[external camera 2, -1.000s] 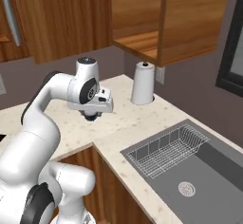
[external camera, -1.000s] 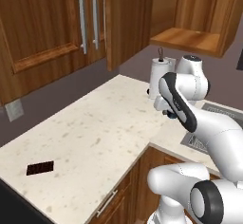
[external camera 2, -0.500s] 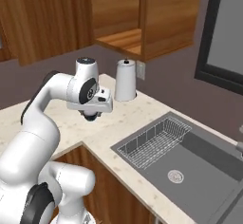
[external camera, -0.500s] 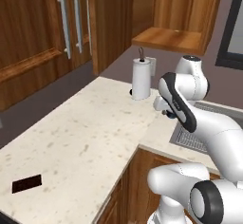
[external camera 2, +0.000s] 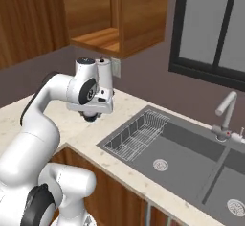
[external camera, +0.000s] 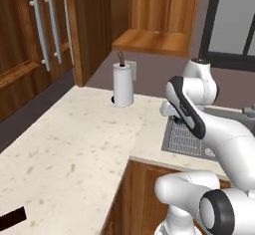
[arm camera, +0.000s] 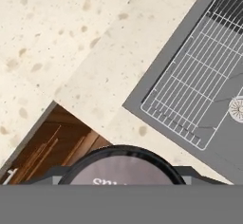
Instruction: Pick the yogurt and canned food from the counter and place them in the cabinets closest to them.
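So the speckled beige worktop point(external camera: 74, 144) is taking up most of the left base view, wrapping around an inside corner, with the reddish-brown wall cabinets point(external camera: 30, 45) hanging over it on the left, steel bar handles point(external camera: 41, 30) and all. One cabinet is sitting open further along, showing its bare wooden shelf point(external camera: 149, 41), and it's showing up from the other side too point(external camera 2: 98, 38). To the right the grey double sink point(external camera 2: 191, 158) is sitting sunk into the worktop, with a wire rack point(external camera 2: 136, 134) lying in the near basin and a faucet point(external camera 2: 225, 115) standing behind. The white arm is hovering over the worktop edge near the sink corner, and the pincer point(external camera 2: 91, 116) is pointing down, closed on a round thing with lettering on top. A white paper-towel roll point(external camera: 122, 84) is standing upright near the back wall. I'm not making out the yogurt or the canned food on the worktop anywhere here. A small dark flat thing point(external camera: 10, 220) is lying on the near-left worktop.
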